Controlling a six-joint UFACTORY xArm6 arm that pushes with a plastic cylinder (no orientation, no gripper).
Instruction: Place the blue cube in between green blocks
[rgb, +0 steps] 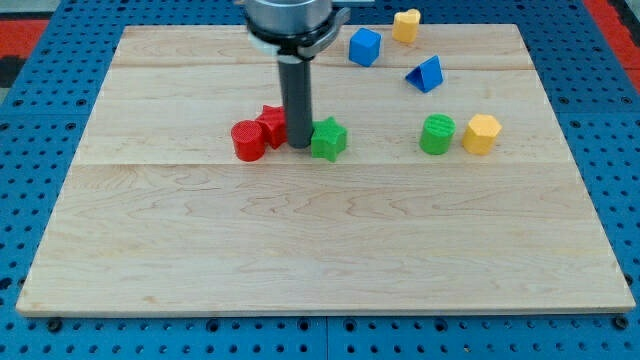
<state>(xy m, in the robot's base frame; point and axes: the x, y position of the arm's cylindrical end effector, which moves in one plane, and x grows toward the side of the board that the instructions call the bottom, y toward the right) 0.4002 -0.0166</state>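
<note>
Our tip (301, 146) stands between the red blocks (258, 133) and the green star block (328, 139), just beside both. We have no jawed end effector, only this rod. The blue cube (364, 47) sits near the bench's (320, 250) top edge, well apart from the green cylinder (436, 134), so we judge the gap unfilled.

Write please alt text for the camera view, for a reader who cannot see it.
My tip stands between a red star and a green star; a red cylinder sits left of them. A green cylinder and yellow hexagon lie right; blue cube, blue triangle, yellow heart above.
</note>
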